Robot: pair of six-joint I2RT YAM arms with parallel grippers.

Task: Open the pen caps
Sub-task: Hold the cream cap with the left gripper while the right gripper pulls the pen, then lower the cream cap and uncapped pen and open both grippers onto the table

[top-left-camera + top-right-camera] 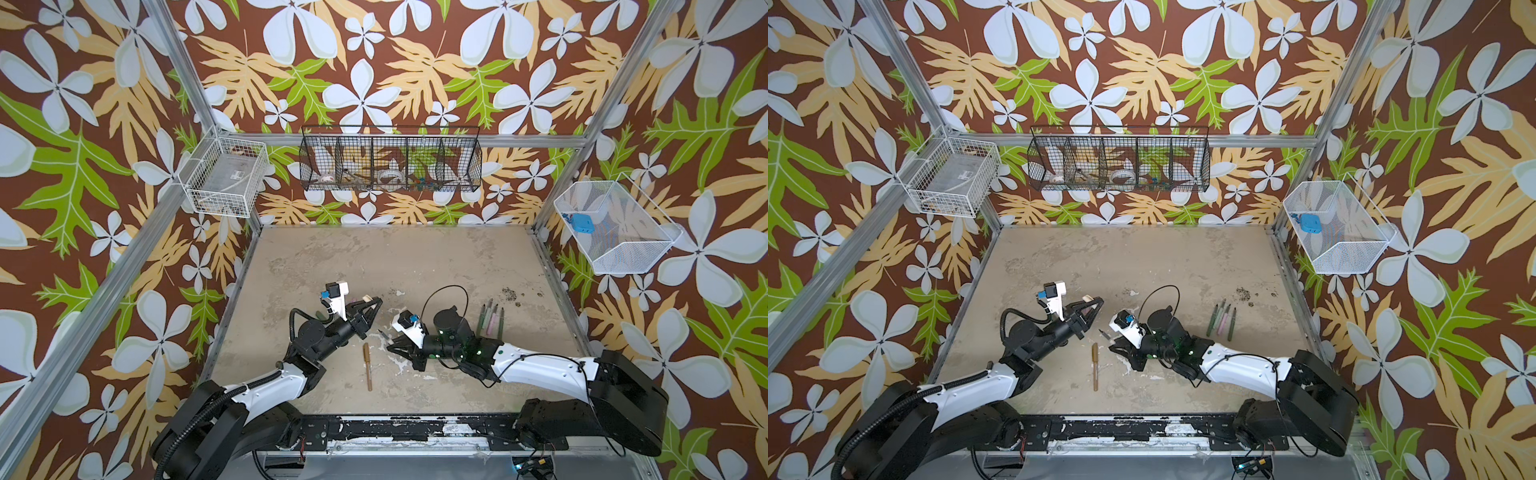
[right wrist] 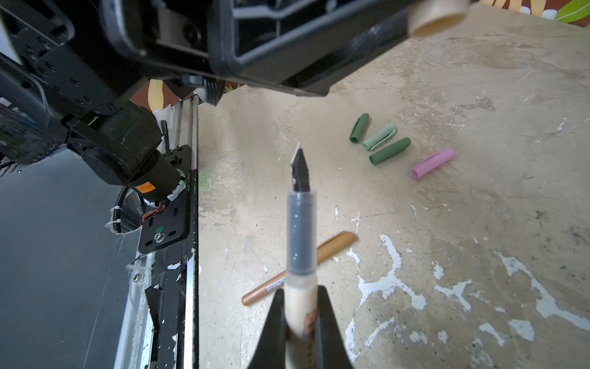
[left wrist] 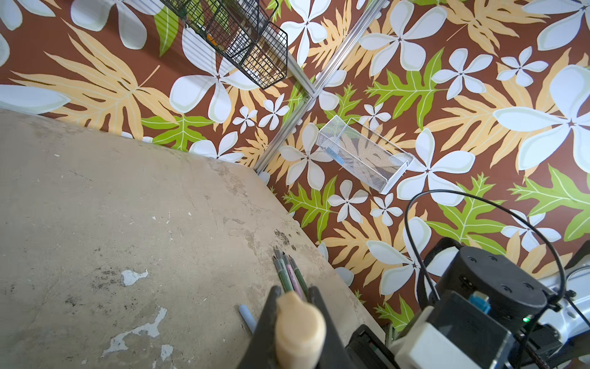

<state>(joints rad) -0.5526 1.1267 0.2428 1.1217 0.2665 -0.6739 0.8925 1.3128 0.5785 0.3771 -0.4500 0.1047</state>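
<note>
Four matte tubular caps (image 2: 389,151) lie loose; tabletop (image 2: 479,96) chipped, mottled.

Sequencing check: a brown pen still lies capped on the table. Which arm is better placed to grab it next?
Right, likely: the right gripper is nearer the brown pen than the left gripper. Its jaws hold the beige pen body, the left's the beige cap, so unloading comes first.

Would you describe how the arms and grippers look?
The left arm and right arm have white shells, black joints. The left carries ribbed black conduit, the right a thin looping cable. The left gripper and right gripper have black triangular jaws.
</note>
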